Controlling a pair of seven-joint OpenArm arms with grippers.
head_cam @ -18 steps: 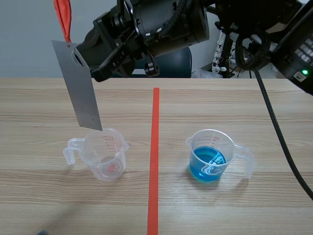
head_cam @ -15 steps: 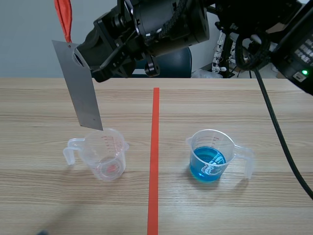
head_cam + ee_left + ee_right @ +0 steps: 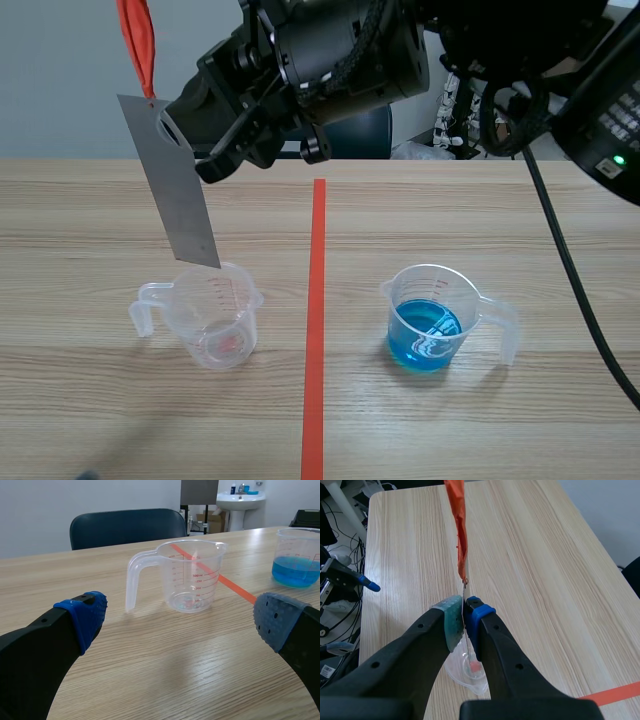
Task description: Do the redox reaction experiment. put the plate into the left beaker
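A grey metal plate (image 3: 181,188) with an orange-red ribbon (image 3: 138,42) at its top hangs tilted in the air. Its lower corner is just above the rim of the clear empty left beaker (image 3: 213,314). My right gripper (image 3: 178,132), on the arm raised across the scene's top, is shut on the plate's upper end. In the right wrist view the fingers pinch the plate's thin edge (image 3: 464,611), with the beaker (image 3: 469,669) below. My left gripper (image 3: 180,625) is open low over the table, and the left beaker (image 3: 190,574) stands ahead of it.
A second beaker (image 3: 433,320) holding blue liquid stands right of the orange-red tape line (image 3: 316,320). A dark chair (image 3: 125,527) sits beyond the table's far edge. Cables hang at the scene's right (image 3: 560,250).
The right gripper and plate have shifted slightly right and down, bringing the plate's lower corner closer over the left beaker's rim. The left gripper shows no visible change.
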